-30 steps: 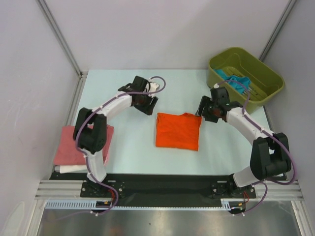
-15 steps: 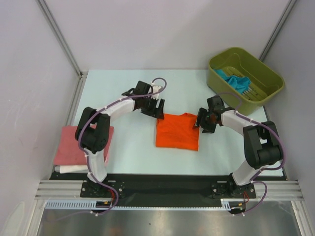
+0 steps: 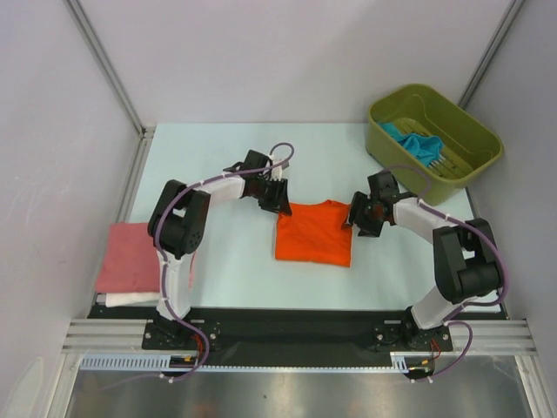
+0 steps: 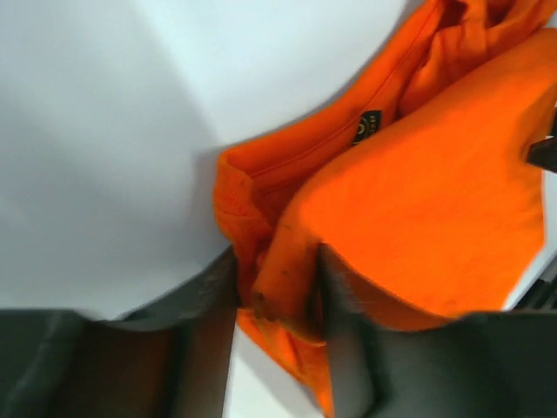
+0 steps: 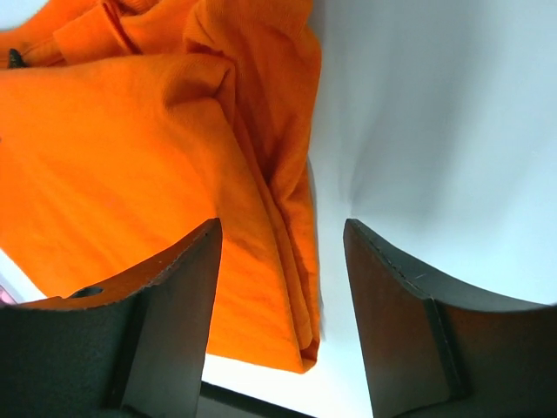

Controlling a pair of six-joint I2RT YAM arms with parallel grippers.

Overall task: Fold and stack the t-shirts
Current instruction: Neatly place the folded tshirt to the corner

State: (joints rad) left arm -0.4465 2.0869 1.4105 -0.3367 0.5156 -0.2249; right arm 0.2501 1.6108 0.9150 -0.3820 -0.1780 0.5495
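A folded orange t-shirt (image 3: 314, 232) lies in the middle of the table. My left gripper (image 3: 280, 202) is at its far left corner, shut on a fold of the orange cloth (image 4: 287, 279). My right gripper (image 3: 355, 218) is at its far right corner, open, with the shirt's edge (image 5: 287, 218) between its fingers (image 5: 174, 296). A pink t-shirt (image 3: 132, 257) lies on a white one (image 3: 130, 300) at the table's left edge. A teal-blue t-shirt (image 3: 416, 143) lies in the green bin (image 3: 435, 135).
The green bin stands at the far right corner. Metal frame posts and grey walls enclose the table. A black rail (image 3: 287, 335) with both arm bases runs along the near edge.
Both grippers have come down and inward onto the orange shirt's far corners. The left gripper has closed on the cloth. The shirt's far right corner has shifted slightly.
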